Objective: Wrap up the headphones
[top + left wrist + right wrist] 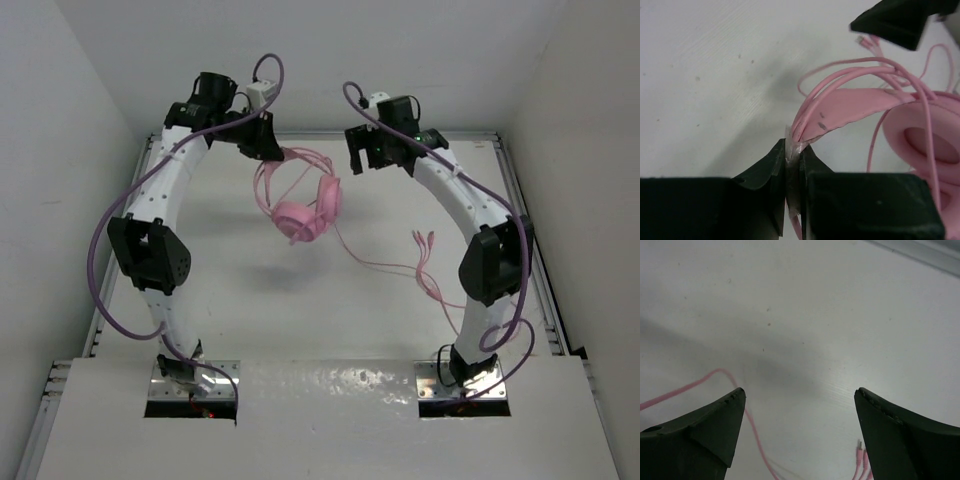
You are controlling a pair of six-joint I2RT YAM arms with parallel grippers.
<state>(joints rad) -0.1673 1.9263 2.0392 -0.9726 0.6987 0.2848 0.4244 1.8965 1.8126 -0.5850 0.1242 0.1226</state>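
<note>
The left pincer (792, 152) pinches the headphones (305, 215) by the headband (855, 107); the earcups (920, 135) hang below it. The right pincer (800, 392) is spread and empty, with the cable (752, 432) beneath it.

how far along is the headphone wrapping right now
Done: several cable loops already lie along the headband. In hand: the left gripper is shut on the headphones, holding them above the table; the right gripper is open and empty. Left: a loose cable tail with its plugs trails on the table.
</note>
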